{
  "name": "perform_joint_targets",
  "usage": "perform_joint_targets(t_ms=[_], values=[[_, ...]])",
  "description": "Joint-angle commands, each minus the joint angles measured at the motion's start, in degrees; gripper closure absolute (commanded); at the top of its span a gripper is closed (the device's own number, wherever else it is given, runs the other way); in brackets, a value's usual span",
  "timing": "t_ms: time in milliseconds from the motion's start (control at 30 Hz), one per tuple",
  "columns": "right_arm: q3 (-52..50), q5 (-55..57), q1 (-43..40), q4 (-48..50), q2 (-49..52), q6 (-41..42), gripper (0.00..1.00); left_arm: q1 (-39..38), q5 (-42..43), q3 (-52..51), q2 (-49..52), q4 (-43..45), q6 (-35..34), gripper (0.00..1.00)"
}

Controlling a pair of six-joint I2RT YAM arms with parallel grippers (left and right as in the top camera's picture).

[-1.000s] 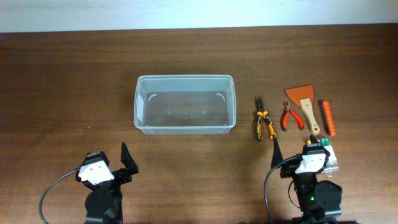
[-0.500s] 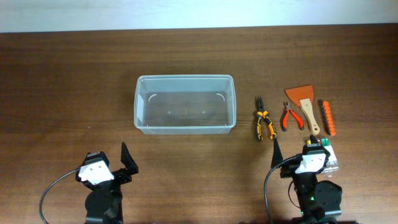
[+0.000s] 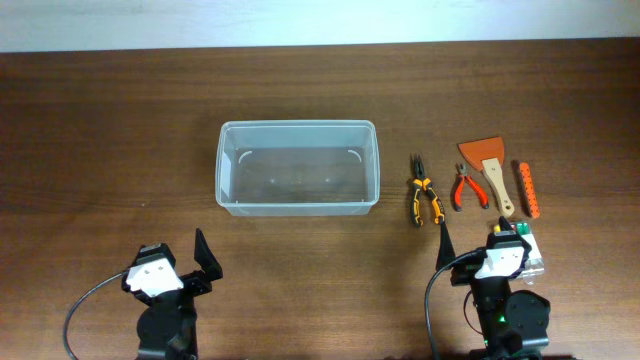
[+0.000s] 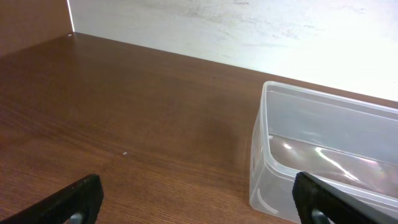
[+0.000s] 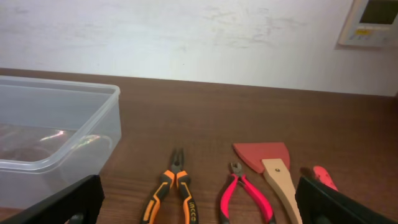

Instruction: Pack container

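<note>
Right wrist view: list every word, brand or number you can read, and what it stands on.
"INCO", or close to it: white letters on a handle of the orange-and-black pliers, at the frame's bottom edge, so uncertain.
Wall panel, top right: small print, too blurred to read.
Red pliers, scraper, container: no text visible.

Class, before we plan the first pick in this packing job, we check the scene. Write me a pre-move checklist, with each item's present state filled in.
1. Container uncovered, nothing inside: ok.
2. Left gripper open, holding nothing: ok.
3. Right gripper open, holding nothing: ok.
4. Orange-and-black pliers, red pliers, scraper and orange stick-shaped tool lie outside, right of the container: ok.
5. Red pliers apart from the scraper: cannot tell, they lie very close.
</note>
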Motion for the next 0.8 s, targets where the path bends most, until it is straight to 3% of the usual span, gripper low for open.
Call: perform_joint_targets(t_ms=[0, 167, 367, 500, 767], values=[[-0.8, -2.0, 0.3, 3.2, -0.7, 0.2, 0.01, -0.2, -0.2, -0.2, -0.4, -0.1, 0.5, 0.01], [2.0, 4.2, 0.2, 12.0, 1.1, -1.7, 0.01, -0.2, -0.2, -0.2, -0.4, -0.1, 0.5, 0.01], [23.7, 9.4, 0.2, 10.1, 25.5, -15.6, 0.01, -0.2, -0.2, -0.2, -0.4, -0.1, 0.5, 0.01], [48.9, 10.0, 0.3, -4.0, 47.4, -16.2, 0.01, -0.2, -0.2, -0.2, -0.4, -0.1, 0.5, 0.01], [98.7, 0.0, 0.3, -46.5, 79.9, -16.1, 0.01, -0.2, -0.2, -0.2, -0.4, -0.1, 0.5, 0.01]])
